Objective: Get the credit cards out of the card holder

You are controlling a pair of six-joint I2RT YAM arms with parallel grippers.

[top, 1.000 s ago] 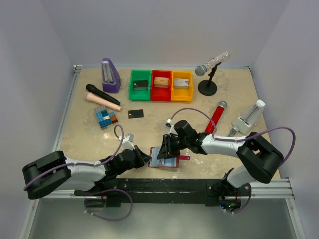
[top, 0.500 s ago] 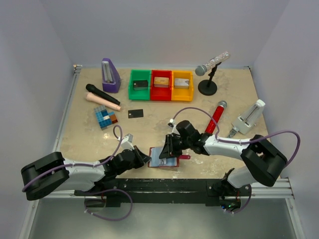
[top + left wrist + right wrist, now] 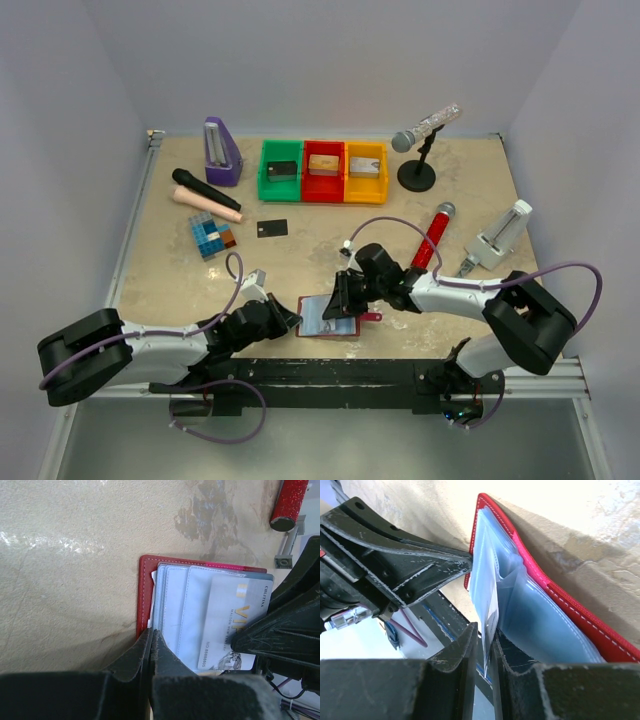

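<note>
At the counter's [image 3: 180,270] front, shut left claw [image 3: 151,632] steadies the card holder [image 3: 145,580]; right claw [image 3: 484,630], narrow around a silvery card [image 3: 230,615], grip uncertain, must pull next.

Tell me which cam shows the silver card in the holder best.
Left wrist: the silver card lies face up in the card holder, print legible. Right wrist shows only thin pale edges, card indistinct. Top external: just a small pale patch.
</note>
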